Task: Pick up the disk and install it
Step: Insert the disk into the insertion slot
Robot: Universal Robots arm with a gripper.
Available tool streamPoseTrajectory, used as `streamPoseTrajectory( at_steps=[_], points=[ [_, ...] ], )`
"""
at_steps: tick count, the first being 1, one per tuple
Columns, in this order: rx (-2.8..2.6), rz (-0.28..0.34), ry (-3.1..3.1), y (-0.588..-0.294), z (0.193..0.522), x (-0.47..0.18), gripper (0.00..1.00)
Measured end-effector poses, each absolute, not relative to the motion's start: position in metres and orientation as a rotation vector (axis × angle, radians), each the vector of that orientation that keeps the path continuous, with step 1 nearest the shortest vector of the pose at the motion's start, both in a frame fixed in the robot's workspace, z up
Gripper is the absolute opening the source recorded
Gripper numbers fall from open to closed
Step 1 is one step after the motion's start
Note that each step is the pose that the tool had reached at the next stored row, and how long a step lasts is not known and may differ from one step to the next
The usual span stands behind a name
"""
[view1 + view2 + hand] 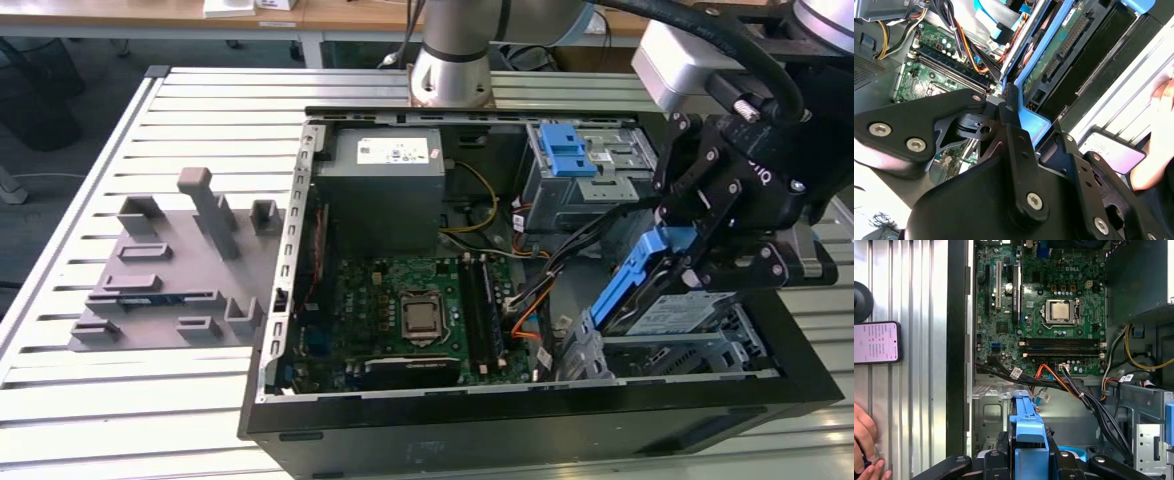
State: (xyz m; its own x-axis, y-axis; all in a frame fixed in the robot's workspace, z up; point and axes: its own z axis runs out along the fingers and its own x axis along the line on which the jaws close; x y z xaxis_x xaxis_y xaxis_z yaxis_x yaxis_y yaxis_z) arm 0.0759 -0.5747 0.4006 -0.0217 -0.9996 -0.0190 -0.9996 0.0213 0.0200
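The hand is clamped on the disk, gripping its blue end from both sides, above the metal bay at the exterior view's right of the open computer case. The second wrist view shows the disk's green board side and plug sockets; the first wrist view shows its blue end pointing toward the motherboard. In the exterior view the disk is tilted, its long side slanting down into the case.

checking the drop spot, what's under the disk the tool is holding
In the exterior view the disk, gripped by the tool, hangs tilted over a grey metal drive bay. The disk and tool cover part of that bay, so what lies there cannot be seen.
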Motion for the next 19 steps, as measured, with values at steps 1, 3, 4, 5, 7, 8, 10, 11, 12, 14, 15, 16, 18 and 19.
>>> streamPoseTrajectory(
  at_steps=[1,3,4,5,7,8,10,11,12,14,15,16,18,19],
  points=[
    [2.197,-0.043,-2.245,-0.5747,0.4005,0.0759,0.36],
    [2.197,-0.043,-2.245,-0.5747,0.4000,0.0759,0.36],
    [2.197,-0.043,-2.245,-0.5747,0.3998,0.0759,0.36],
    [2.197,-0.043,-2.245,-0.5747,0.3995,0.0759,0.36],
    [2.197,-0.043,-2.245,-0.5747,0.3991,0.0759,0.36],
    [2.197,-0.043,-2.245,-0.5747,0.3989,0.0759,0.36],
    [2.197,-0.043,-2.245,-0.5747,0.3985,0.0759,0.36],
    [2.197,-0.043,-2.245,-0.5747,0.3983,0.0759,0.36],
    [2.197,-0.043,-2.245,-0.5747,0.3981,0.0759,0.36],
    [2.197,-0.043,-2.245,-0.5747,0.3976,0.0759,0.36],
    [2.197,-0.043,-2.245,-0.5747,0.3973,0.0759,0.36],
    [2.197,-0.043,-2.245,-0.5747,0.3970,0.0759,0.36],
    [2.197,-0.043,-2.245,-0.5747,0.3964,0.0759,0.36],
    [2.197,-0.043,-2.245,-0.5747,0.3961,0.0759,0.36]
  ],
)
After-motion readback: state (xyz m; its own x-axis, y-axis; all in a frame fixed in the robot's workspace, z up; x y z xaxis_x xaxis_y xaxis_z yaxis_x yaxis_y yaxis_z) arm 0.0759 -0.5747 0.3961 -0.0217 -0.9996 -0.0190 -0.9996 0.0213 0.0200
